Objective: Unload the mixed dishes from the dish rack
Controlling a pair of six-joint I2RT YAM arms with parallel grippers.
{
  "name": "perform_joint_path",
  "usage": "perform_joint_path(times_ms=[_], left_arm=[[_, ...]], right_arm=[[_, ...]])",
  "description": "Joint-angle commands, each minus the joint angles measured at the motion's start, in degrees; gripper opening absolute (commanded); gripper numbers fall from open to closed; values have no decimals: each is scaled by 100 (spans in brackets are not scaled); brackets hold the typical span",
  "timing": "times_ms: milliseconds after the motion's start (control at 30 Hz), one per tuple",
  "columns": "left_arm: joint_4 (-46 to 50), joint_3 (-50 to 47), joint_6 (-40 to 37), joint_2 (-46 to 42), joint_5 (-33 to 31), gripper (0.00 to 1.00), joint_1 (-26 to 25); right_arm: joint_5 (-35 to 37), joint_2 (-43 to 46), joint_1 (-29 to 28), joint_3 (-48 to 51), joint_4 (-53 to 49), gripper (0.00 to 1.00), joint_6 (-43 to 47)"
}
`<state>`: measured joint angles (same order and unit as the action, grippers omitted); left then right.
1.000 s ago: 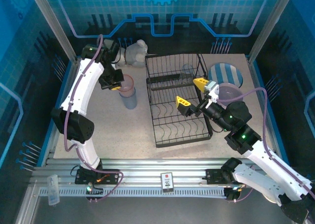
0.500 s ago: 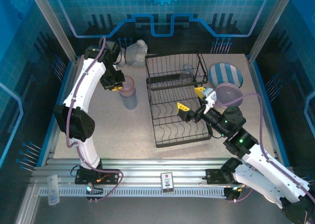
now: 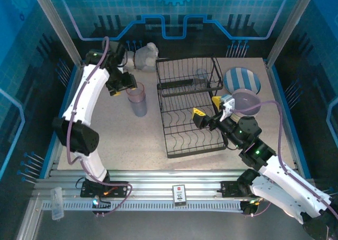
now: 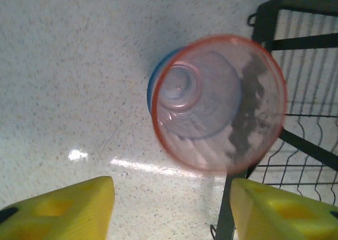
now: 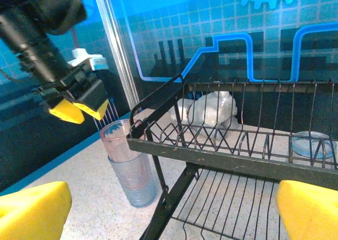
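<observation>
Left wrist, translucent pink tumbler (image 4: pixel 219 103), speckled table (image 4: pixel 63 66), wire rack (image 4: pixel 262 26)

Top camera sits high at the near edge, looking down on the whole table (image 3: pixel 116 140) and rack (image 3: pixel 190 108). Left wrist camera points straight down, close over the stacked tumblers (image 4: pixel 216 103) — slightly blurred. Right wrist camera rides low, facing the back wall (image 5: pixel 211 18) across the rack — same tumblers, and seemingly the same rack corner.
</observation>
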<state>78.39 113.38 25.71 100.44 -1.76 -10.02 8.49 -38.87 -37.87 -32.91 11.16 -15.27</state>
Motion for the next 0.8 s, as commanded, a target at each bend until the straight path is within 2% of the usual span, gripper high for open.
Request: perform_joint_path(times_ms=[0, 33, 67, 200, 267, 333, 433, 533, 633, 767], left_arm=[[-757, -498, 24, -1132, 123, 81, -98], [-1035, -778, 57, -1448, 145, 93, -129], [-1287, -1035, 99, -1728, 178, 99, -168], [-2324, -2256, 470, -2916, 680, 99, -254], [-2444, -2676, 787, -3298, 861, 99, -352], [-2654, -3202, 1051, -3692, 740, 99, -824], [-3070, -4029, 1379, -4136, 214, 99, -1843], [-3247, -4748, 1854, -4209, 97, 93, -2462], [-3275, -5061, 1929, -3932, -21, 88, -2929], [-3222, -5091, 2029, -3255, 129, 78, -3082]], right_arm=[[105, 23, -41, 412, 702, 100, -159], [119, 12, -31, 505, 890, 100, -222], [132, -14, -17, 597, 1043, 100, -263], [99, -329, 24, 732, 1329, 100, -206], [119, -528, 21, 787, 1403, 100, -79], [182, -749, 16, 999, 1795, 100, 55], [246, -1147, 28, 1446, 2802, 100, 184], [179, -1675, 16, 1538, 3286, 100, 386], [494, -2321, 7, 1703, 4179, 100, 394], [904, -3220, 7, 1893, 5301, 100, 481]])
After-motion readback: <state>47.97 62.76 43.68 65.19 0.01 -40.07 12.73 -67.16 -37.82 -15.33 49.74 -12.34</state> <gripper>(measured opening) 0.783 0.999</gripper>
